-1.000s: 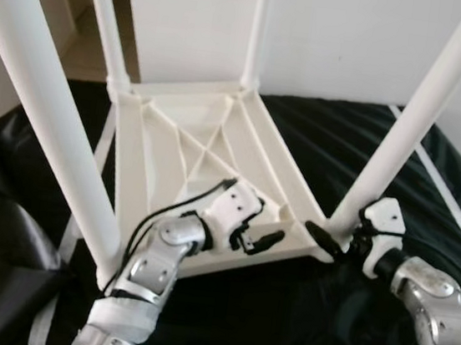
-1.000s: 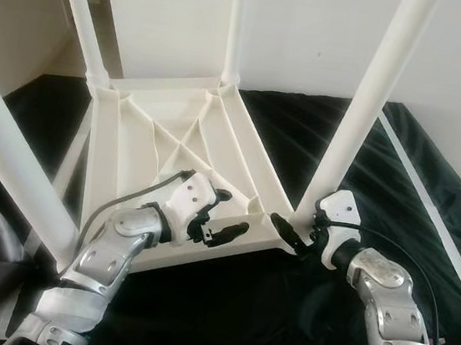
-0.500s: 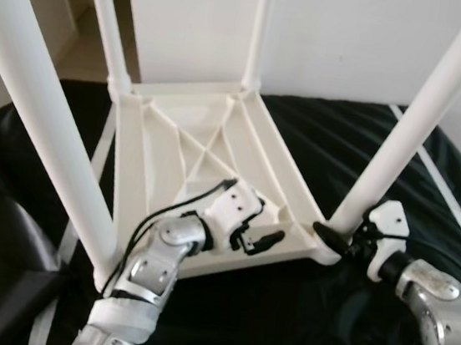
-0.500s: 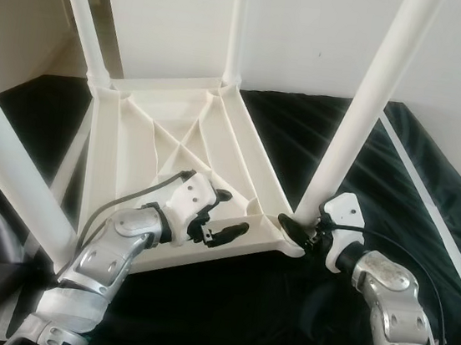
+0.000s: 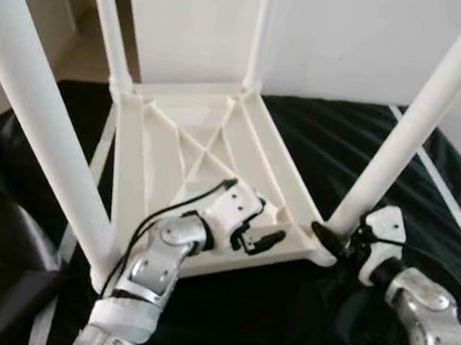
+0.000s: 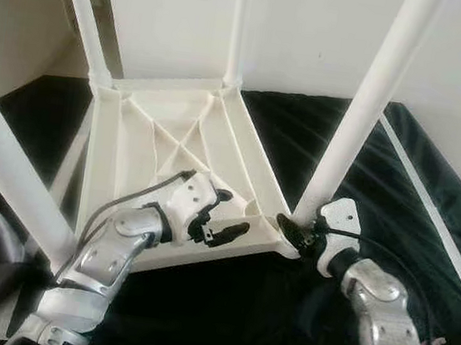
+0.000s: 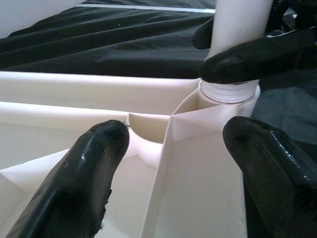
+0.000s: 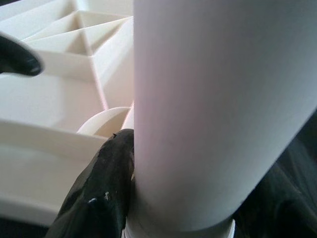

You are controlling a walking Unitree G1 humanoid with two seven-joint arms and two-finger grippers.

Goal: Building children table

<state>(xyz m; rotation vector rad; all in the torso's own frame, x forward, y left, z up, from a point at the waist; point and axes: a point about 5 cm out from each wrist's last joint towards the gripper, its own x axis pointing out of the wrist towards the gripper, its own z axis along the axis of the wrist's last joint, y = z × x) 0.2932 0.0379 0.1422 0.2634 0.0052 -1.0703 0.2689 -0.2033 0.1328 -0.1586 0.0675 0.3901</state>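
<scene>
Between the right gripper [image 6: 293,228] jaws, clenched, stands the table leg [image 6: 356,125]; left gripper [image 5: 266,237] jaws released.

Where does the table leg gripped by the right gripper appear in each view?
Left eye: table leg rises from the tabletop's near right corner to the upper right.
Right eye: right of centre.
Left wrist: upper right, its threaded base in the socket.
Right wrist: large, close up.
Shared landmark: the right gripper at its base.

Soft, even daylight fills the scene; head views look slightly hazy, and the near white leg [image 8: 218,109] is blurred.
</scene>
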